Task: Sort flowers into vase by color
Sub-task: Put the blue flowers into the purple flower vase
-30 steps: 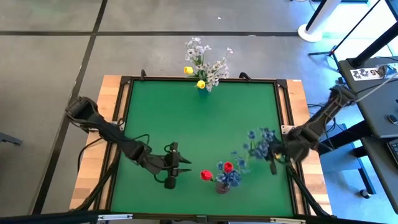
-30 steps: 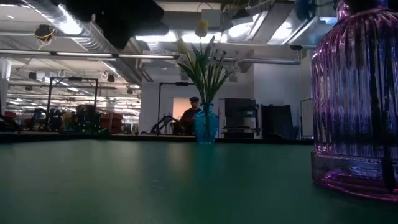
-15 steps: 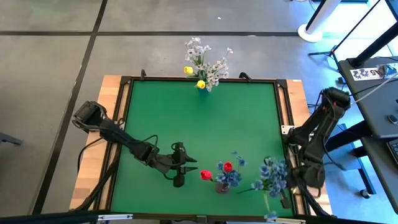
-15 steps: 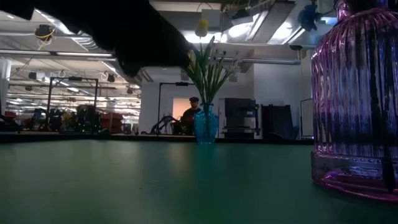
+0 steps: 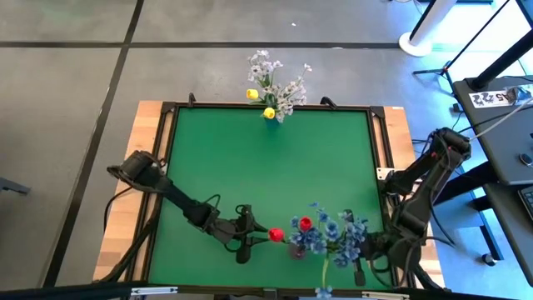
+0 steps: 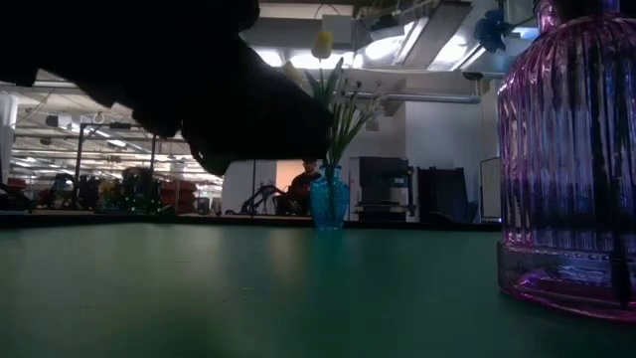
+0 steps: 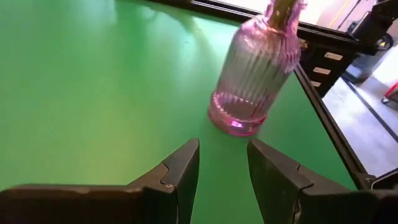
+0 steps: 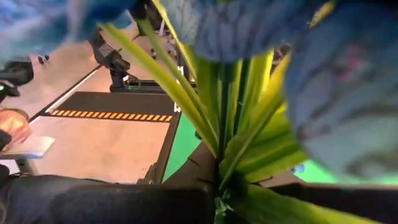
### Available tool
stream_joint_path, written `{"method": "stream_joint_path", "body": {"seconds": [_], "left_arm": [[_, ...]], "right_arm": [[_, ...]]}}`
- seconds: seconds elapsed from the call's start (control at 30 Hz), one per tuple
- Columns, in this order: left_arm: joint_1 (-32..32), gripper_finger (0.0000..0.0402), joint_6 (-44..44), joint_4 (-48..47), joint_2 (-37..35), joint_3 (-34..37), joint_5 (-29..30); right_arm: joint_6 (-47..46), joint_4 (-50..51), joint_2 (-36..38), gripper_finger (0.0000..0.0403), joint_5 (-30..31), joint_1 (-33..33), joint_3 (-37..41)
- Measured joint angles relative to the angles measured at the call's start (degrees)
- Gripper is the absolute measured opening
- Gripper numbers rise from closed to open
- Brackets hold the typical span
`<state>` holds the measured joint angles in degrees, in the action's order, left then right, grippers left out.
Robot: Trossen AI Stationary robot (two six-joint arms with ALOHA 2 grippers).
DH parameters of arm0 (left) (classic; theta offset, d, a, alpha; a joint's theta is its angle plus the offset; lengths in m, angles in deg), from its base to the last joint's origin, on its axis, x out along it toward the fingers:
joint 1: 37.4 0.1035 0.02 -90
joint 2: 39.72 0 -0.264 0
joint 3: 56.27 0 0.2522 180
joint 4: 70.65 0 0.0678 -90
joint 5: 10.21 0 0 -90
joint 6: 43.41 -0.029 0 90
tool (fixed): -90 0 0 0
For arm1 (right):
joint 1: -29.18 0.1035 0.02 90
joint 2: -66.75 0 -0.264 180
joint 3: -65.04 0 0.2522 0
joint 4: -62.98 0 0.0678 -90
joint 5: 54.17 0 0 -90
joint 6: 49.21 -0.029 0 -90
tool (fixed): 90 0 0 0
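A pink ribbed glass vase (image 5: 297, 251) stands near the table's near edge with red buds (image 5: 276, 236) and a blue bloom in it; it also shows in the low view (image 6: 571, 159). My left gripper (image 5: 255, 236) is open, just left of that vase (image 7: 258, 74), fingers pointing at it. My right gripper (image 5: 360, 268) is shut on a bunch of blue flowers (image 5: 341, 236), right of the pink vase. A blue vase (image 5: 271, 114) at the far edge holds white sprigs and yellow buds. My right gripper holds the blue flowers by their bundled green stems (image 8: 219, 180), pinched between the two fingers just below the leaves. The bunch is lifted clear of the table, its blooms (image 5: 333, 229) leaning toward the pink vase. One stem (image 5: 325, 273) trails toward the near edge.
The green mat (image 5: 266, 167) has a raised dark frame around it. The left arm (image 6: 199, 89) fills the upper left of the low view. A person sits far off in the room behind the blue vase (image 6: 328, 199).
My right gripper has carried the blue flowers from the table's right edge toward the near edge, then left toward the pink vase, the bunch swinging round with it. My left gripper has moved right and toward the near edge, closing in on the pink vase.
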<state>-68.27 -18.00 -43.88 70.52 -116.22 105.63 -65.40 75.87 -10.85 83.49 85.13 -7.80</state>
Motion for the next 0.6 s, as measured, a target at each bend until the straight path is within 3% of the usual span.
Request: {"method": "stream_joint_path", "body": {"seconds": [0.6], "left_arm": [[0.69,0.0132,-4.98,1.18,9.49,-10.88,0.13]], "right_arm": [[-3.07,4.50,-1.05,0.0021,-9.75,-5.74,-1.04]]}}
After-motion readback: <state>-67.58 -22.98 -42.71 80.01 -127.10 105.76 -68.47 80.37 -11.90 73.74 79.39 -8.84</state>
